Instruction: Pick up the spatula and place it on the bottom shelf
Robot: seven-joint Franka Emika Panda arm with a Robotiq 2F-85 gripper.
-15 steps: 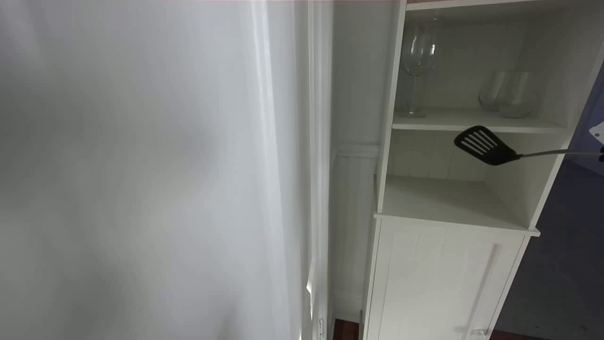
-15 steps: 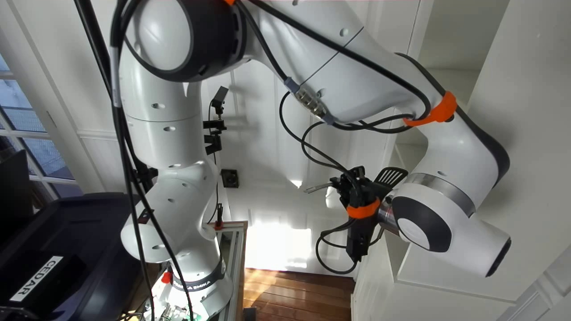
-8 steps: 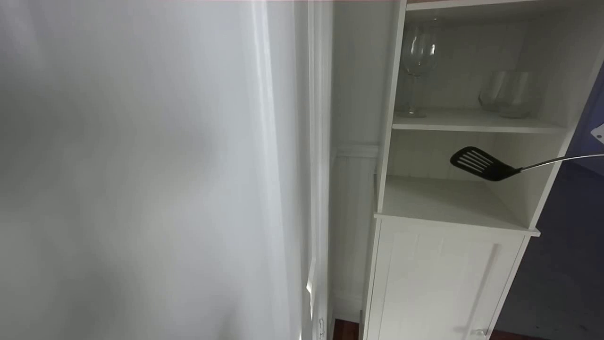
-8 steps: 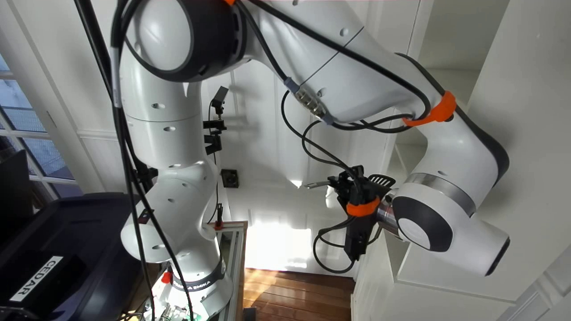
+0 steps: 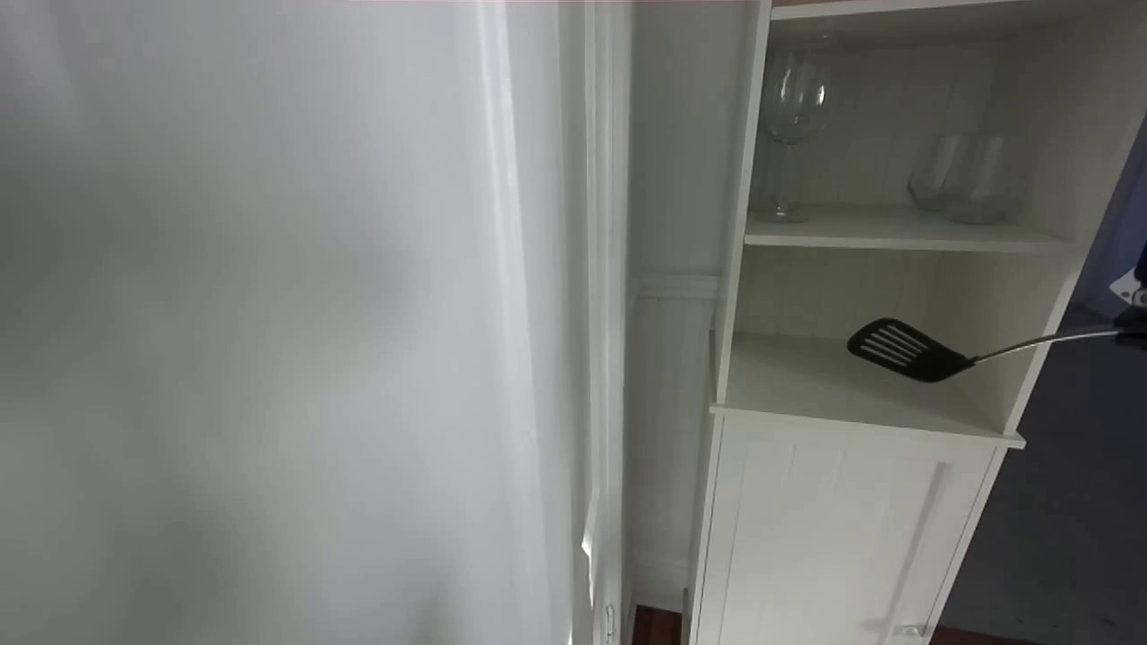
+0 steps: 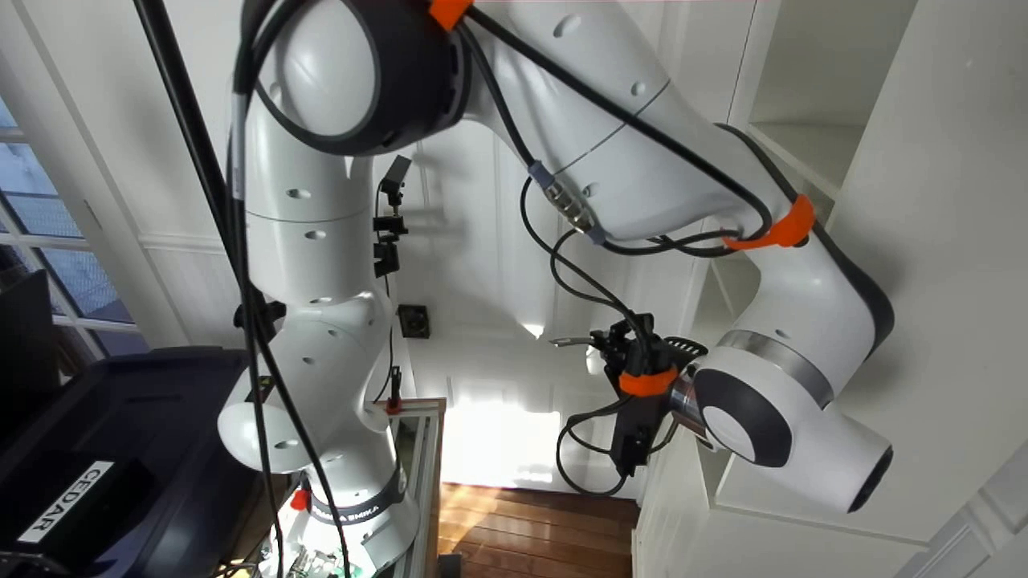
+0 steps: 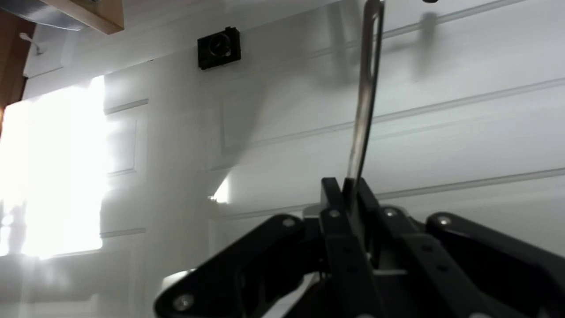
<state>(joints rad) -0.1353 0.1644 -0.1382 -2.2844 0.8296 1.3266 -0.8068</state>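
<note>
The spatula's black slotted head [image 5: 909, 351] shows in an exterior view, overlapping the opening of the bottom shelf [image 5: 797, 390]. Its grey handle runs right to my gripper [image 5: 1134, 330] at the frame edge. I cannot tell whether the head is inside the compartment or in front of it. In an exterior view the gripper [image 6: 614, 341] has the handle end [image 6: 572, 342] on one side and part of the head [image 6: 687, 346] on the other. In the wrist view the gripper [image 7: 348, 183] is shut on the handle [image 7: 365, 101]; the head is out of view there.
A higher shelf board [image 5: 905, 229] holds a wine glass [image 5: 793, 116] and short clear glasses [image 5: 972, 179]. The cabinet's right side wall [image 5: 1039, 349] lies behind the handle. A panelled door [image 5: 824, 528] is below. Loose cables [image 6: 574, 449] hang at the wrist.
The spatula has moved down and slightly left, from near the higher board to in front of the bottom shelf's floor. The arm has shifted slightly; the grip on the handle stays.
</note>
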